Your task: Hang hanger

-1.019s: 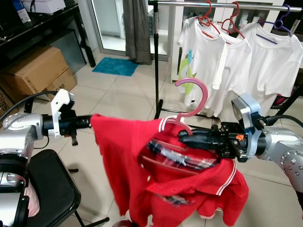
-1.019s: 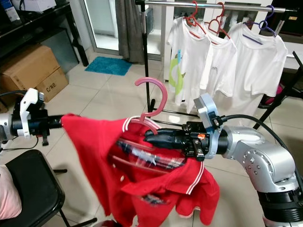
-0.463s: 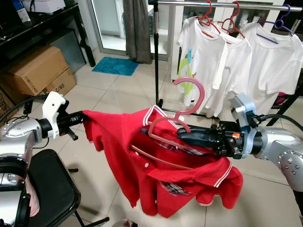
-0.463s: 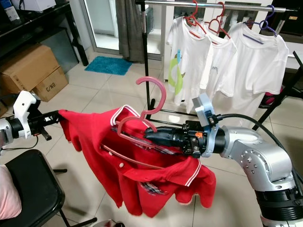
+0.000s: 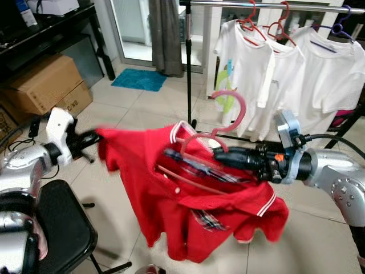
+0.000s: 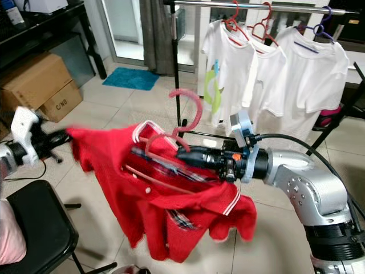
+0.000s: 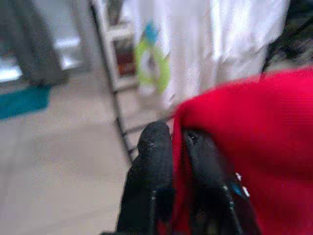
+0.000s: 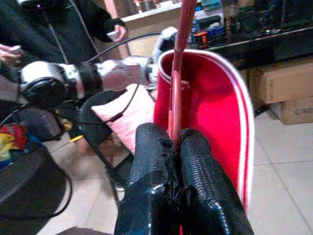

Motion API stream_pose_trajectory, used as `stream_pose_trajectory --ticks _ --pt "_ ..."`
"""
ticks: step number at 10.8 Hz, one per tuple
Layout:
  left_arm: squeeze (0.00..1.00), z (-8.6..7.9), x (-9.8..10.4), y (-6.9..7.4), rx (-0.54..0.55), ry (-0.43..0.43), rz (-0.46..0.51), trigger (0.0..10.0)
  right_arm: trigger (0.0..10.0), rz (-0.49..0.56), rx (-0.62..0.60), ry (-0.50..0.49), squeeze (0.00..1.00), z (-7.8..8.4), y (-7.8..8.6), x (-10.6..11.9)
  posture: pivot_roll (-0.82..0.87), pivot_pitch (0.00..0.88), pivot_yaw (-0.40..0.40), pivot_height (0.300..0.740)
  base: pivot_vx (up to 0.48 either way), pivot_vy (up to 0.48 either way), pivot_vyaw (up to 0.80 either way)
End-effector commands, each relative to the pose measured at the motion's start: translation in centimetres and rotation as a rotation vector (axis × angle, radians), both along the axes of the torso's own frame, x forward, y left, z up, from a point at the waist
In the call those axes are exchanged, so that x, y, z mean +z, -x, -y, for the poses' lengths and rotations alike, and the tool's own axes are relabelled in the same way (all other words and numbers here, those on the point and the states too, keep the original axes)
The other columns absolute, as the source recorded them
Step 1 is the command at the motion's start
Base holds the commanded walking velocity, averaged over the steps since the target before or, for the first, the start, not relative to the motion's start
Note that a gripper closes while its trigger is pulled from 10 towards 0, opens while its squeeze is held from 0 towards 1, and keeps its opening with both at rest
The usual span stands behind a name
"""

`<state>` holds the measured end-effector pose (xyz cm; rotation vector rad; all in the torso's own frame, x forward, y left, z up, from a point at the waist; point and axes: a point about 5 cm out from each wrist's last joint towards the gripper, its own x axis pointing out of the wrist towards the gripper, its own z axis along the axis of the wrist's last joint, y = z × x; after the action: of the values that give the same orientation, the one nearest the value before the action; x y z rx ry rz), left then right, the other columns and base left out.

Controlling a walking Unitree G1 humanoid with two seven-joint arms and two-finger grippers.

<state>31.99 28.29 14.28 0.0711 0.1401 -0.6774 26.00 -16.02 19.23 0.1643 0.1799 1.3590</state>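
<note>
Pale tiled floor [image 5: 142, 108] underfoot, glossy with light. A teal mat [image 5: 138, 80] lies flat on it by the far doorway, below a grey curtain. Cardboard boxes [image 5: 48, 85] sit on the floor along the left edge, under a dark shelf. The black foot of the clothes rail [image 5: 197, 127] rests on the tiles in the middle, its upright rising from it. Near left, a black chair [image 5: 60, 231] stands on the floor, one leg showing at the bottom edge.

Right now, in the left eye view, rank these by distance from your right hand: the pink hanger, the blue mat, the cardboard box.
1. Pink hanger: gripped in the right hand.
2. Blue mat: on the floor ahead, to the left.
3. Cardboard box: far left, under the dark table.
</note>
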Motion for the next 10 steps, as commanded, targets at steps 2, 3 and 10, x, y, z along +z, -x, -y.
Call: stream_pose_trajectory --ticks 2,3,10 --pt "1.0 1.3 1.0 0.0 -0.042 0.077 0.064 10.0 0.0 0.012 -0.083 -0.001 0.0 0.7 -0.3 0.0 -0.11 0.0 0.089 0.74 0.0 0.0 0.0" --pt "1.0 1.4 1.1 0.0 -0.023 0.083 0.087 10.0 0.0 0.0 -0.117 0.021 0.0 1.0 -0.2 -0.6 -0.11 0.0 0.085 0.74 0.0 0.0 0.0" --pt "0.0 9.6 -3.6 1.1 0.239 0.022 0.039 10.0 10.0 -0.175 -0.922 0.222 0.0 0.0 -2.4 -10.8 -0.08 0.0 0.075 0.74 0.0 0.0 0.0"
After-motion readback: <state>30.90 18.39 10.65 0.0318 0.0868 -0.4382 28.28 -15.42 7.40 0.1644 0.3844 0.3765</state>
